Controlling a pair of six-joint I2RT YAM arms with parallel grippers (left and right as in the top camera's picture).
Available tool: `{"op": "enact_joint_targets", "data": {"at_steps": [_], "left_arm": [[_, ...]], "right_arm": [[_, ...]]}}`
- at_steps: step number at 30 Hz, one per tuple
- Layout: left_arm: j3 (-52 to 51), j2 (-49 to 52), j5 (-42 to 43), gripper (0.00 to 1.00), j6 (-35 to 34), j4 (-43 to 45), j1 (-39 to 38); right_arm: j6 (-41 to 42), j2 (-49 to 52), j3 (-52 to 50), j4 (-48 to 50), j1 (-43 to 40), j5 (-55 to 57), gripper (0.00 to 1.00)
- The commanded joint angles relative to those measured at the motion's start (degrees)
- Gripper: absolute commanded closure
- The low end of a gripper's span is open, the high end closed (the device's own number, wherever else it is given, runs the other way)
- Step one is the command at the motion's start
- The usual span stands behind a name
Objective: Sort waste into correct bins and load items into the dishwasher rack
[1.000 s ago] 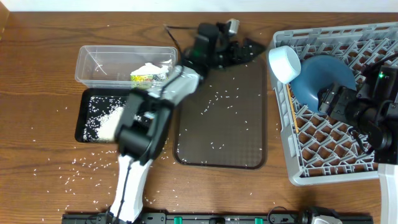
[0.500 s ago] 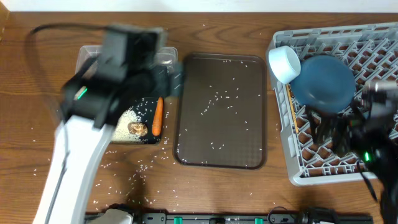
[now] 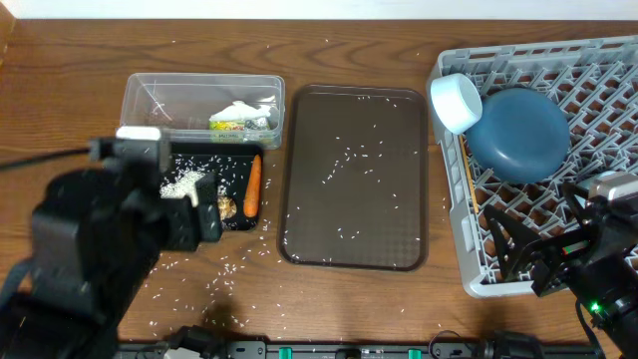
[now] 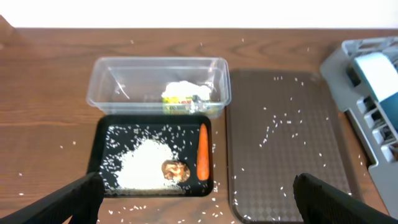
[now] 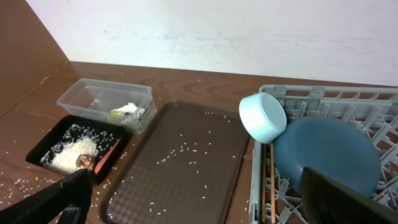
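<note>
- Both pincers stand with jaws wide apart and hold nothing. The left pincer (image 4: 198, 179) hangs over the left front of the counter (image 3: 60, 120), looking down on the two bins. The right pincer (image 5: 194, 177) hovers at the front right corner, above the near side of the dishwasher rack (image 3: 598, 60).
- The clear plastic tub (image 3: 150, 85) sits toward the far left of the counter, with the snack wrapper (image 3: 239, 124) and the crumpled napkin (image 3: 239, 108) inside.
- The black tray (image 3: 234, 165) lies against the tub's near side. It holds a rice heap (image 4: 140, 165), the brown food lump (image 4: 175, 170) and the carrot (image 3: 252, 187), which lies along its right wall.
- The rack fills the counter's right edge. The blue bowl (image 3: 518, 132) leans in its far left part. The white cup (image 3: 455, 102), pale blue inside, lies on its side at the rack's corner, touching the bowl. The chopsticks (image 5: 268, 180) lie in the rack just in front of the cup.
- No white bowl or pink-lined cup shows in any view.
- Loose rice grains (image 3: 349, 160) dot the brown serving tray (image 3: 299, 249) at the counter's middle, and more lie on the bare wood along the front left.
- Judging by this, sorting is nearly done and the grains are what remains. They look tiny, light and quick to scatter, so pinching single grains seems hopeless. Pushing them into a clump first looks more workable.
</note>
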Motion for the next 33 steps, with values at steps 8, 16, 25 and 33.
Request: {"op": "enact_joint_targets", "data": {"at_steps": [8, 16, 25, 33], "left_arm": [[-0.1, -2.5, -1.2, 0.02, 0.5, -0.4, 0.1], [-0.1, -2.5, -1.2, 0.02, 0.5, -0.4, 0.1], [-0.1, -2.5, -1.2, 0.02, 0.5, -0.4, 0.1], [-0.1, -2.5, -1.2, 0.02, 0.5, -0.4, 0.1]], "right_arm": [[-1.7, -0.1, 0.2, -2.4, 0.4, -0.2, 0.01], [-13.8, -7.1, -9.1, 5.3, 0.4, 3.7, 0.01], [-15.6, -26.4, -42.0, 22.2, 0.4, 3.6, 0.01], [-15.6, -39.3, -62.3, 35.4, 0.4, 1.1, 0.01]]}}
